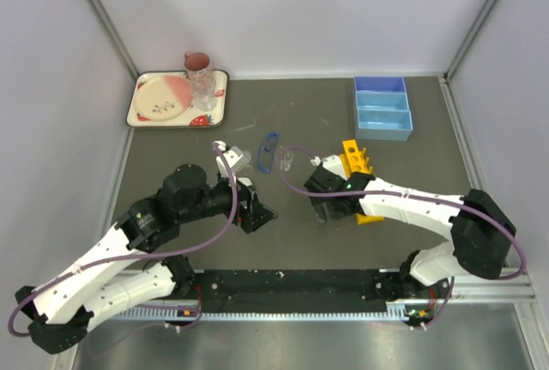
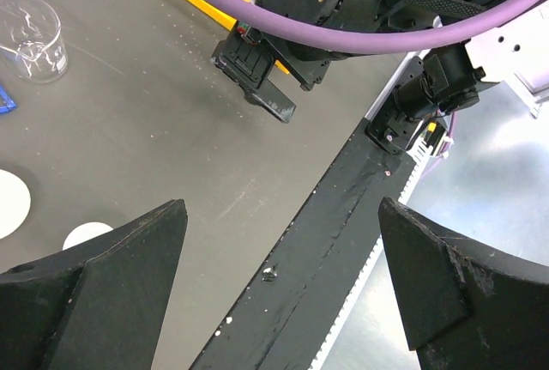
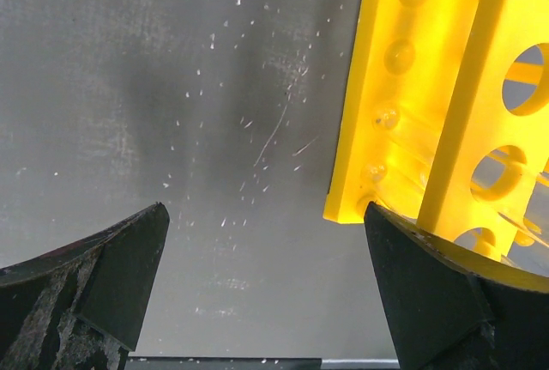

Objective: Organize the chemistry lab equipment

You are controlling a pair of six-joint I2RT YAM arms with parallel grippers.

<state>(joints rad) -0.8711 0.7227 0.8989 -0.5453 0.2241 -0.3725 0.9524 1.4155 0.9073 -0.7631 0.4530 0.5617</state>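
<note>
The yellow holed tube rack [image 1: 354, 157] lies mid-table, its near end under my right arm. My right gripper [image 1: 330, 209] is open just left of that rack [image 3: 429, 87], nothing between its fingers [image 3: 103, 275]. My left gripper [image 1: 257, 214] is open and empty too, hovering over the middle of the table. The blue-rimmed goggles [image 1: 268, 151] and a small clear beaker [image 2: 33, 37] sit beyond the grippers. Two small white round dishes [image 2: 10, 203] [image 2: 86, 234] lie behind the left gripper. The blue divided tray [image 1: 382, 108] stands at the back right.
A cream strawberry-patterned tray [image 1: 214, 111] at the back left carries a plate, a pink mug [image 1: 197, 63] and a clear tumbler [image 1: 204, 88]. A black rail [image 1: 292, 282] runs along the near edge. Grey walls close in the table on three sides.
</note>
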